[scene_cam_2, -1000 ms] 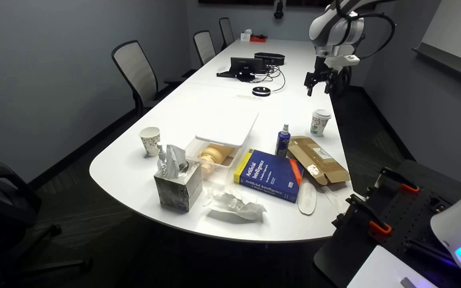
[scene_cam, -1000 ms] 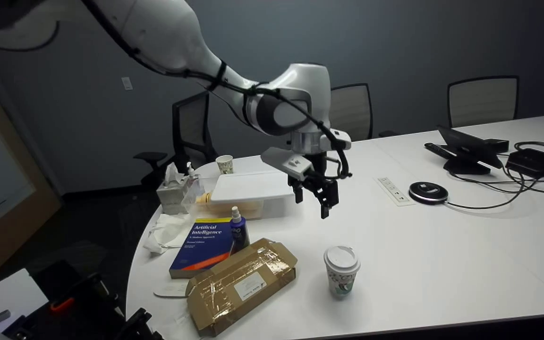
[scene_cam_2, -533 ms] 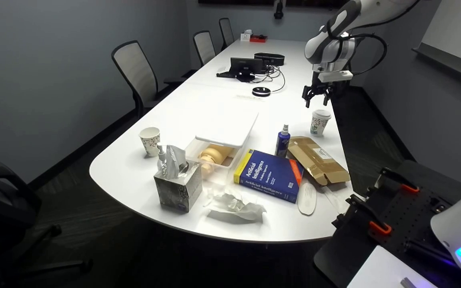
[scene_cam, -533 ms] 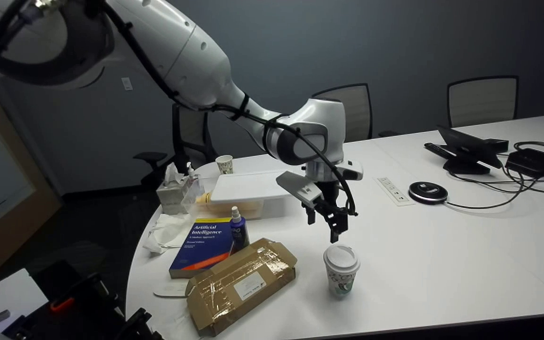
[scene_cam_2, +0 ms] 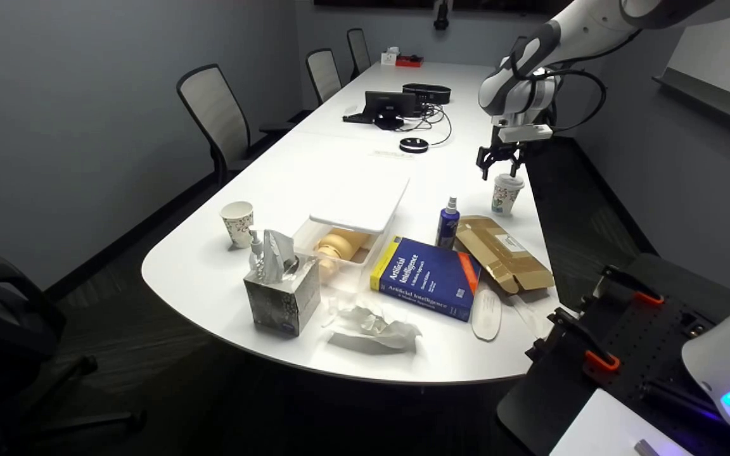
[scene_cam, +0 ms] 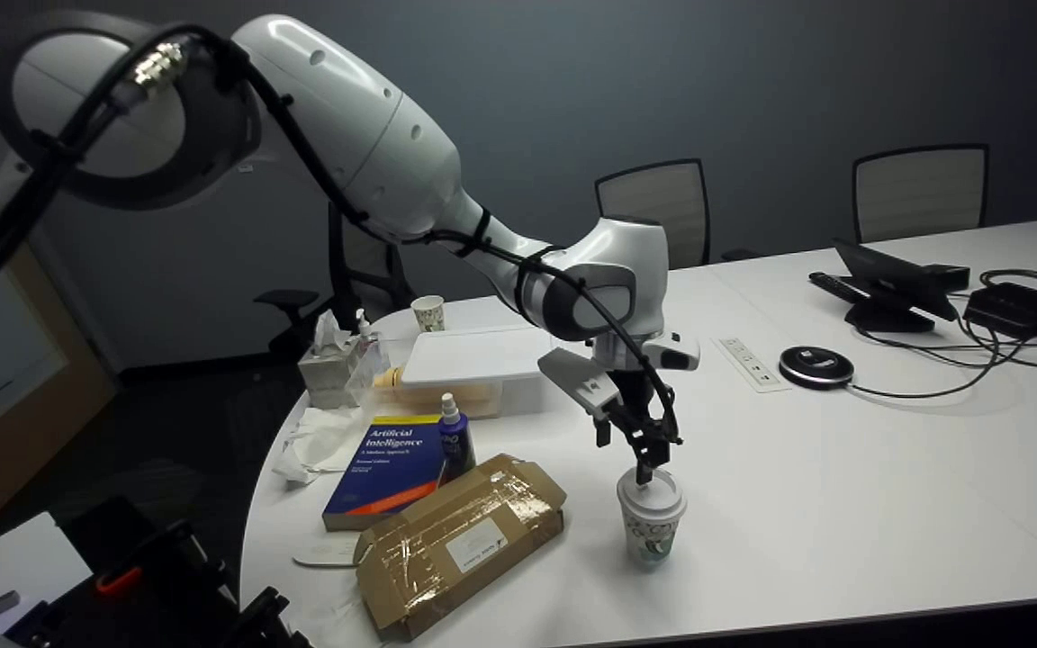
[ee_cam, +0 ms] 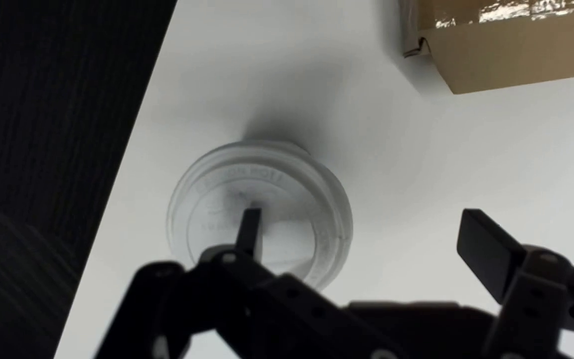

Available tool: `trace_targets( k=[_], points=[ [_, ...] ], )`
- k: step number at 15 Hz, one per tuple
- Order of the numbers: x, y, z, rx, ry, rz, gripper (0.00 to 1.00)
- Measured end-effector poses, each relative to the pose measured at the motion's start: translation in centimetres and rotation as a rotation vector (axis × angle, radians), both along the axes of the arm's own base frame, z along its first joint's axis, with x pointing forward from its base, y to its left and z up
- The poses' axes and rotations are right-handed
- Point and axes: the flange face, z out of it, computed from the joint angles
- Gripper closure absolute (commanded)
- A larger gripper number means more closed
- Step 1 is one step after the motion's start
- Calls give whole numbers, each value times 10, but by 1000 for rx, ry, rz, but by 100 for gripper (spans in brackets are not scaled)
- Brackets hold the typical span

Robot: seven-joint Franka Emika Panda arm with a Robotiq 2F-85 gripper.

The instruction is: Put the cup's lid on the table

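The cup [scene_cam: 649,537] stands upright on the table [scene_cam: 852,504], its long axis vertical, narrower base down and rim up; a printed pattern covers its side. The lid [ee_cam: 292,214] is seated on the cup's rim, flat face directed upward, its axis in line with that of the cup. In the wrist view, lettering on the lid is too blurred to read. The cup is positioned near the table's edge, apart from the brown package [scene_cam: 460,549], whose long axis runs diagonally in both exterior views. The gripper [ee_cam: 361,219] is in the released state, directed downward, with its fingers [ee_cam: 489,254] spread. One finger is located over the lid, near its centre; the other is located beyond the lid's rim, above the table surface. Contact between fingertip and lid cannot be determined. The book [scene_cam_2: 428,277] lies flat; the blue spray bottle [scene_cam_2: 447,225] stands upright just beside it, nozzle end up.
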Motion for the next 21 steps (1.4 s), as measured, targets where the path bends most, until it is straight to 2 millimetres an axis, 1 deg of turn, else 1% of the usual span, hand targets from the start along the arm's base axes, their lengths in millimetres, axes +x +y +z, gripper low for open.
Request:
trace_targets(
  k=[4, 7, 8, 9, 13, 16, 17, 19, 21],
  points=[
    [-1, -17, -3, -8, -9, -18, 0],
    [1, -26, -3, -15, -18, -25, 0],
    [3, -27, -3, -17, -20, -25, 7],
    [5, -28, -3, -18, -21, -24, 26],
    [12, -26, -5, -18, -22, -16, 58],
    [17, -27, 1, -16, -21, -14, 79],
    [18, -27, 3, -16, -21, -13, 88],
    [18, -27, 2, -13, -16, -13, 100],
    [18, -26, 2, -9, -10, -13, 100]
  ],
)
